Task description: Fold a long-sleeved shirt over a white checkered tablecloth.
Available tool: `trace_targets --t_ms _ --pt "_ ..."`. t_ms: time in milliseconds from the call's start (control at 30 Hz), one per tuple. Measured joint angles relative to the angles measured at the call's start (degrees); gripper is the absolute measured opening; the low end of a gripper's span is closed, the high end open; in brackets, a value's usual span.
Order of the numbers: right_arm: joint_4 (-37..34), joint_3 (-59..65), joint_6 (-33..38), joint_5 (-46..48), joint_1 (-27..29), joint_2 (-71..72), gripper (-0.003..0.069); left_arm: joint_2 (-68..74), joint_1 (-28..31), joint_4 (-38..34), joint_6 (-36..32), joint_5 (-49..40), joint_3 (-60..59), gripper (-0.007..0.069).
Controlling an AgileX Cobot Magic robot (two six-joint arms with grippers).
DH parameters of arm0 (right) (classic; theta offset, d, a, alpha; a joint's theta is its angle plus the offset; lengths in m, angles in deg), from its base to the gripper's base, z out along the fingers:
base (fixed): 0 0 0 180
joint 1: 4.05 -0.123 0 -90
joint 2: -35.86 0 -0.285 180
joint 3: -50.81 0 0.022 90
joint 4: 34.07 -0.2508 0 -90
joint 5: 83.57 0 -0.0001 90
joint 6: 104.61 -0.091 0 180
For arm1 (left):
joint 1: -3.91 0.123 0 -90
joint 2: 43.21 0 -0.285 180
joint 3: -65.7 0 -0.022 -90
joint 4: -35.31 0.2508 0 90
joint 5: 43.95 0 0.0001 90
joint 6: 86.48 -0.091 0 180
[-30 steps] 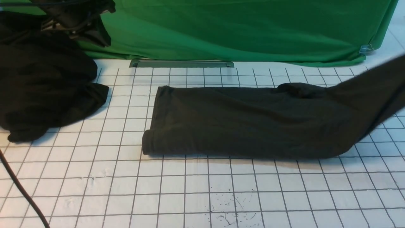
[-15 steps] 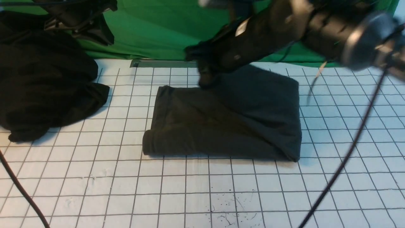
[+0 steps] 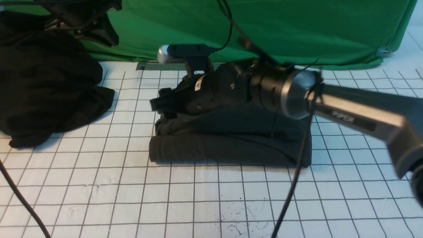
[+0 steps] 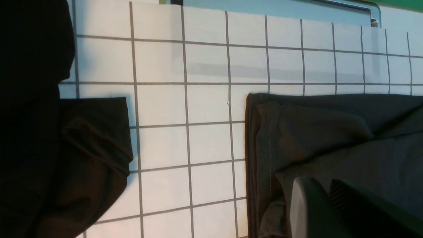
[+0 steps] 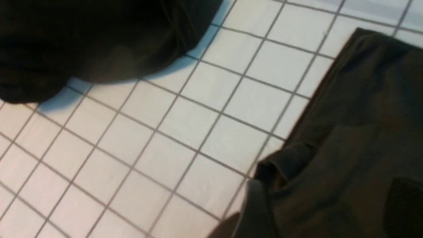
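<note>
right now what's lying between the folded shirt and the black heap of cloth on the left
Only bare white checkered tablecloth lies between the long-sleeved shirt and the black heap, seen in the front view.

right gripper point(image 3: 159, 105) fingertips dark and smeared against long-sleeved shirt point(image 3: 214, 150), can't read the jaws. Shirt's far half is hidden behind that gripper and wrist. left gripper point(image 3: 89, 26) cut off by the frame top, unreadable too.
</note>
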Motion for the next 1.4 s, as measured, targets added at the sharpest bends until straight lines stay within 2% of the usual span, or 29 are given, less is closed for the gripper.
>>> trace_targets --t_ms 133,267,300,333,367,400,467,533,633,667,767,800,833,867,1033,1167,1300,1400 --pt "0.62 -0.05 3.70 18.15 5.59 8.73 0.0407 -3.61 0.00 -2.28 -0.82 0.23 -5.71 0.0090" --pt "1.99 -0.05 7.08 37.99 12.33 12.99 0.0176 -8.93 -0.11 -4.29 -2.33 0.23 -17.61 0.0092" --pt "2.11 0.05 7.08 38.65 12.84 13.06 0.0163 -8.93 -0.11 -4.30 -2.33 0.17 -18.23 0.0092" --pt "3.52 1.13 8.14 42.00 14.70 13.28 0.0060 -10.20 -0.74 -4.40 -2.60 -0.10 -23.50 0.0098" --pt "3.52 1.32 8.14 42.20 14.84 13.28 0.0060 -10.28 -0.83 -4.40 -2.60 -0.09 -24.56 0.0099" --pt "4.49 3.43 8.28 43.01 15.63 13.28 0.0031 -10.37 -1.56 -4.25 -2.86 -0.18 -27.98 0.0104" --pt "5.44 6.15 8.31 43.11 15.98 12.99 0.0038 -10.37 -2.58 -3.59 -2.86 -0.18 -31.31 0.0116" --pt "6.43 9.25 8.31 42.47 16.04 12.62 0.0079 -10.31 -4.15 -2.54 -2.86 0.22 -34.30 0.0140" --pt "9.41 14.39 8.17 39.56 16.04 11.71 0.0259 -10.37 -7.69 0.29 -1.69 2.54 -37.55 0.0213" --pt "11.51 15.63 7.74 38.80 16.04 11.18 0.0365 -10.37 -9.23 1.42 -1.31 3.42 -38.24 0.0255" --pt "14.63 17.24 6.23 37.67 16.10 10.74 0.0494 -10.37 -11.51 3.72 -0.49 4.43 -39.20 0.0337" --pt "15.37 17.76 5.90 36.95 16.10 10.60 0.0517 -10.37 -12.19 4.14 0.00 5.29 -39.48 0.0368" --pt "15.37 17.76 5.86 36.75 16.10 10.60 0.0520 -10.37 -12.19 4.14 0.00 5.29 -39.48 0.0368" --pt "15.37 18.36 5.46 35.39 16.10 10.02 0.0530 -10.37 -13.06 4.41 0.00 7.26 -39.95 0.0415" --pt "16.01 18.90 5.27 30.55 16.15 5.98 0.0496 -8.23 -13.68 4.35 0.00 12.23 -41.66 0.0477" --pt "15.88 18.90 5.27 28.63 16.41 4.33 0.0453 -5.83 -13.68 4.23 0.00 13.20 -41.94 0.0461" --pt "15.83 18.90 5.34 28.27 16.42 4.33 0.0293 -4.89 -13.68 2.29 0.00 14.02 -42.16 0.0304" --pt "16.28 18.90 5.52 29.36 16.53 4.42 0.0104 -5.35 -13.68 1.03 0.00 13.57 -42.16 0.0106"
